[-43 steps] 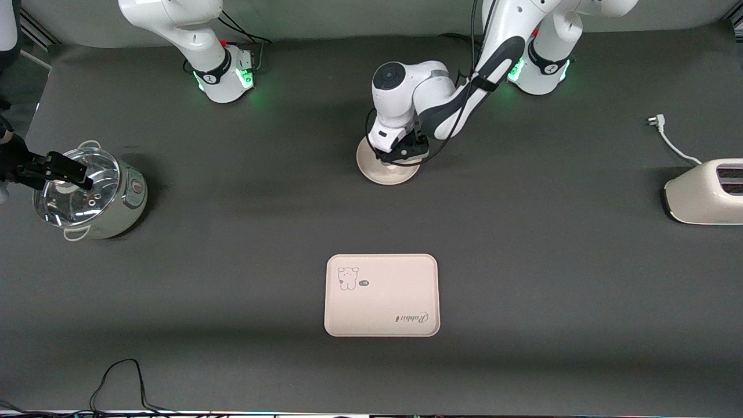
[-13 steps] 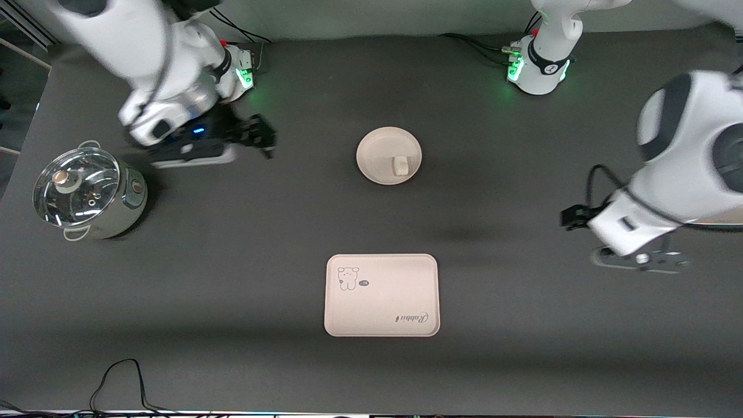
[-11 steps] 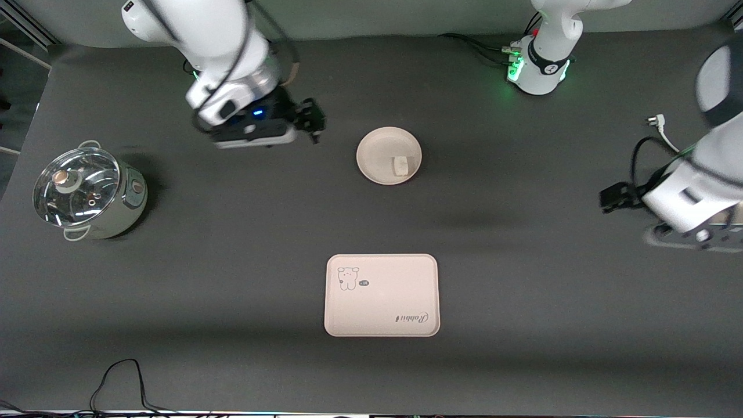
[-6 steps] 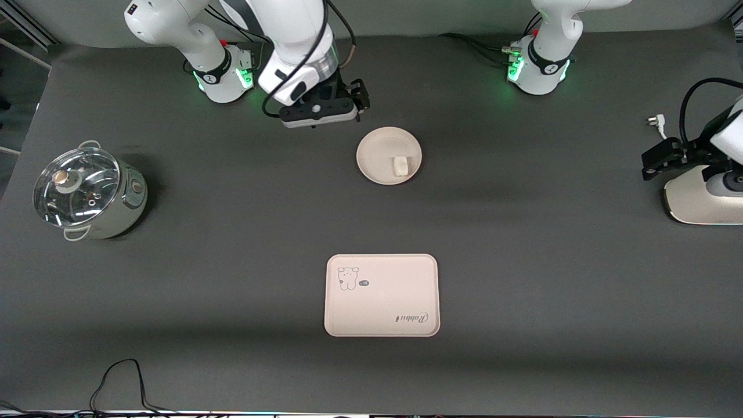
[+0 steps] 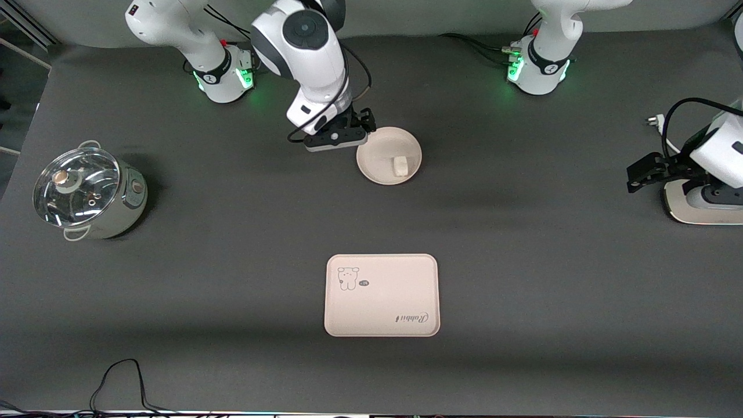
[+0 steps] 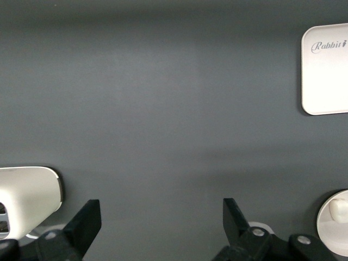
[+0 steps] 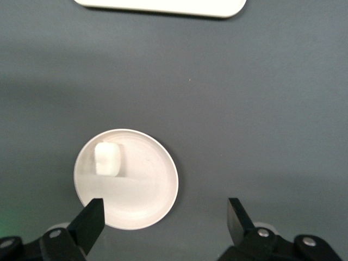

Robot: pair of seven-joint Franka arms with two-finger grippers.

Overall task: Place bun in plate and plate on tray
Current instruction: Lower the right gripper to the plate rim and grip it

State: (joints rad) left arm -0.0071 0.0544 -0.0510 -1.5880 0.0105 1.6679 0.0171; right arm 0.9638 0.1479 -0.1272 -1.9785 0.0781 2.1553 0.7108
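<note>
Right pincer (image 5: 367, 123): hangs high over the tabletop (image 5: 232, 261), above the plate's rim on the side toward the right arm's base; fingers spread wide, nothing between them.
Plate (image 5: 388, 155): well below this pincer and partly under it; in the right wrist view one finger (image 7: 92, 217) overlaps the rim while the other finger (image 7: 238, 217) stands over bare tabletop, so the span is off-centre on the dish.
Bun (image 5: 399, 165): already lying in the plate, off-centre, on the part away from this pincer and toward the tray.
Tray (image 5: 381, 295): well apart from the pincer, past the plate and nearer the front camera; nothing on it.
Step in hand: probably lining up on the rim to carry the plate to the tray.
Left pincer (image 5: 643, 172): waits well apart from all this, over the tabletop beside the toaster (image 5: 705, 200); fingers wide apart and holding nothing.
Pot (image 5: 87, 191): well apart, at the right arm's end.
Risk, rim: shallow and thin; a poor bite could let the plate slip or skid.
Risk, bun: loose; a tilted lift could roll it out.
Risk, descent: a finger landing on the rim would press it and tip the plate.
</note>
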